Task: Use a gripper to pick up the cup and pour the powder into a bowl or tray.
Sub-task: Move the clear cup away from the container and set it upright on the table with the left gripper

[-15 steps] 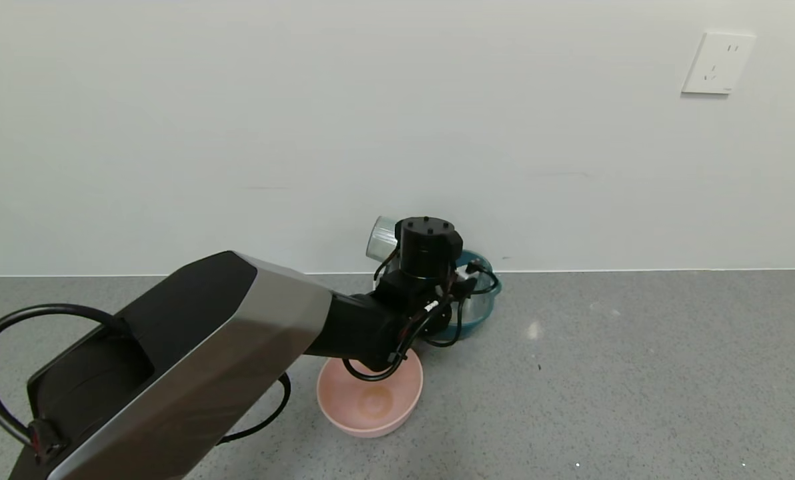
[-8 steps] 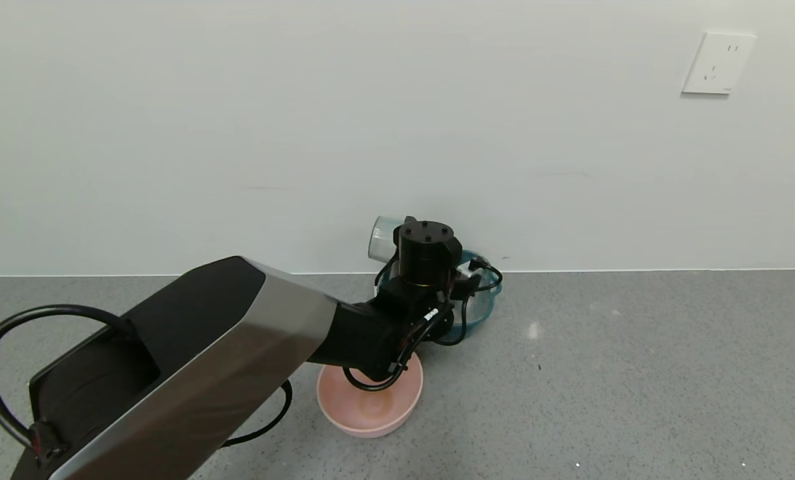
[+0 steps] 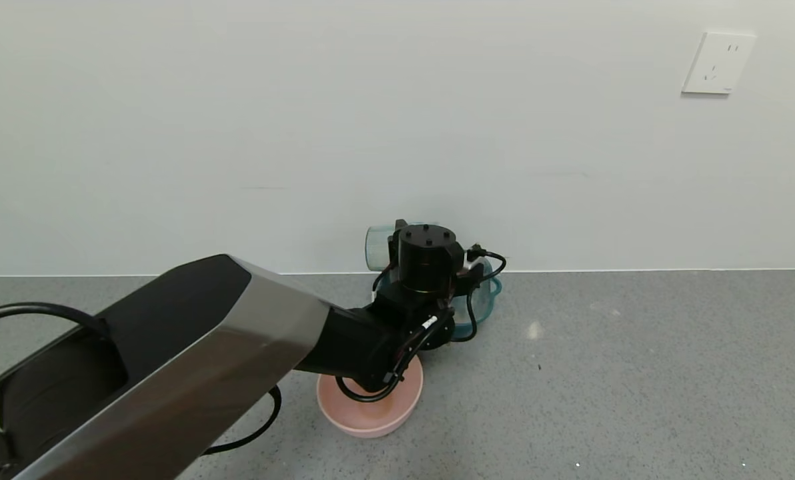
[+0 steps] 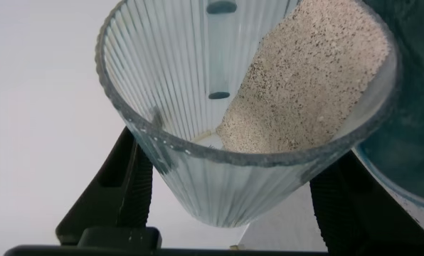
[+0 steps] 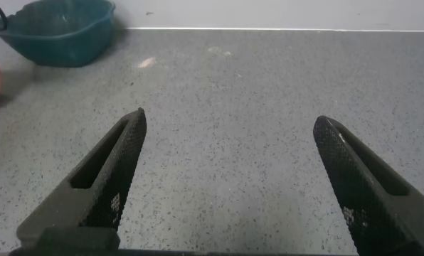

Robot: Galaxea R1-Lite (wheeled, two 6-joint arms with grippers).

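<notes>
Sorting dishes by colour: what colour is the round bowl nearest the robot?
Pale pink round bowl, clearest in the head view.

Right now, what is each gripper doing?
Left gripper: shut on the cup, tipped over the teal dish.
Right gripper: open, holding nothing, above the table top.

From your head camera, the left gripper [image 3: 416, 257] hides most of the cup [image 3: 375, 247] and the left half of the teal dish [image 3: 487, 293]; its forearm covers part of the pink bowl [image 3: 369, 417]. You cannot see powder inside the cup [image 4: 247, 121] from that camera. The right gripper [image 5: 230, 181] is out of that view.
</notes>
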